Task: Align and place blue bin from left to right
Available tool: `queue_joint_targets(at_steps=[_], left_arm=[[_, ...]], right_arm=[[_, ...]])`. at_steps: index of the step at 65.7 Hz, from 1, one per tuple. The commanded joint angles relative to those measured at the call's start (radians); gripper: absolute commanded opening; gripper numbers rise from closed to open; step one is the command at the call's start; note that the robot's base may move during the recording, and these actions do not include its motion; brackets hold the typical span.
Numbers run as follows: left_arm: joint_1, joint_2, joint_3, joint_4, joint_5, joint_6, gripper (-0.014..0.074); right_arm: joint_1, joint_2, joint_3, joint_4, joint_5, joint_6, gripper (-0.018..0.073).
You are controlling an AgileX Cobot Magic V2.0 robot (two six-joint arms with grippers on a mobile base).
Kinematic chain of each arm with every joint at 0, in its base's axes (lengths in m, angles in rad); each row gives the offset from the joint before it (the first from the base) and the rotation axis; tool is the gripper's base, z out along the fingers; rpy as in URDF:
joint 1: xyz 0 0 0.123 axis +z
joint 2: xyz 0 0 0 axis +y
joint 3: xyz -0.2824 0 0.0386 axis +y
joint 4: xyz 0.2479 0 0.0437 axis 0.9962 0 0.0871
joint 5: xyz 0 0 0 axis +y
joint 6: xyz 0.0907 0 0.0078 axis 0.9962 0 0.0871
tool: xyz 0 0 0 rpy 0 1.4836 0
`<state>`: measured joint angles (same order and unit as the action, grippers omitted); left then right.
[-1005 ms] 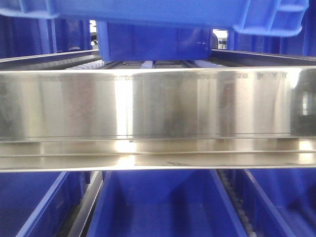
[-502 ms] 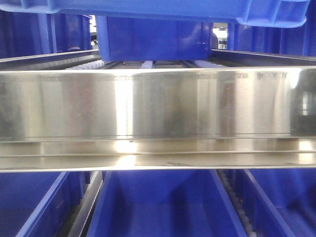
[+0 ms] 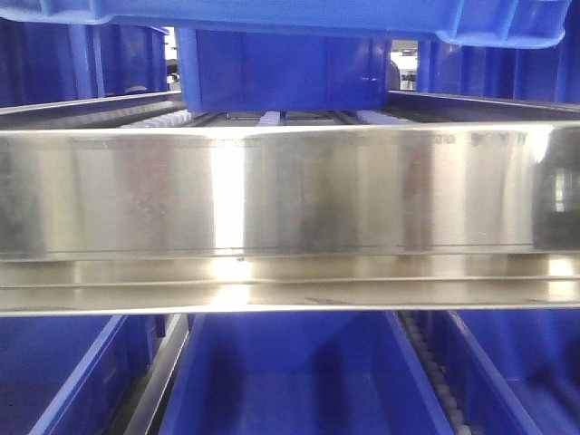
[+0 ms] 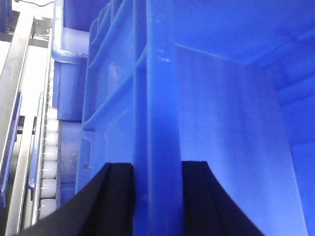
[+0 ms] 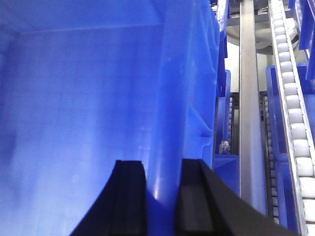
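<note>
A blue bin (image 3: pixel 290 18) hangs across the top of the front view, above the steel rail; only its underside and rim show there. My left gripper (image 4: pixel 157 169) is shut on the bin's left wall (image 4: pixel 160 98), one black finger (image 4: pixel 118 196) outside and one inside. My right gripper (image 5: pixel 163 169) is shut on the bin's right wall (image 5: pixel 177 98) the same way, with a black finger (image 5: pixel 130 196) inside the bin. Both wrist views look down into the bin's blue interior.
A wide steel rail (image 3: pixel 290 190) spans the front view. Behind it a second blue bin (image 3: pixel 285 72) sits on white rollers (image 3: pixel 272 116). More blue bins (image 3: pixel 290 381) fill the level below. Roller tracks (image 5: pixel 295 118) and a steel beam (image 5: pixel 248 98) run beside the held bin.
The held bin has risen slightly in the front view and levelled out; its right corner, which hung lower a second ago, now sits higher.
</note>
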<state>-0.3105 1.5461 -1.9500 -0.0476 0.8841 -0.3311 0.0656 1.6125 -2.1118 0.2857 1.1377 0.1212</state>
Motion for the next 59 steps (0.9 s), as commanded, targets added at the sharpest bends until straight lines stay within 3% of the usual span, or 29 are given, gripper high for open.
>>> queue_joint_targets(at_steps=[1, 59], left_arm=[[-0.005, -0.036, -0.021, -0.038, -0.221, 0.005, -0.0111], [-0.005, -0.034, -0.021, -0.020, -0.221, 0.005, -0.0111]], right_arm=[[0.000, -0.017, -0.018, 0.005, -0.070, -0.024, -0.0071], [0.000, -0.017, -0.018, 0.005, -0.070, -0.024, -0.0071]])
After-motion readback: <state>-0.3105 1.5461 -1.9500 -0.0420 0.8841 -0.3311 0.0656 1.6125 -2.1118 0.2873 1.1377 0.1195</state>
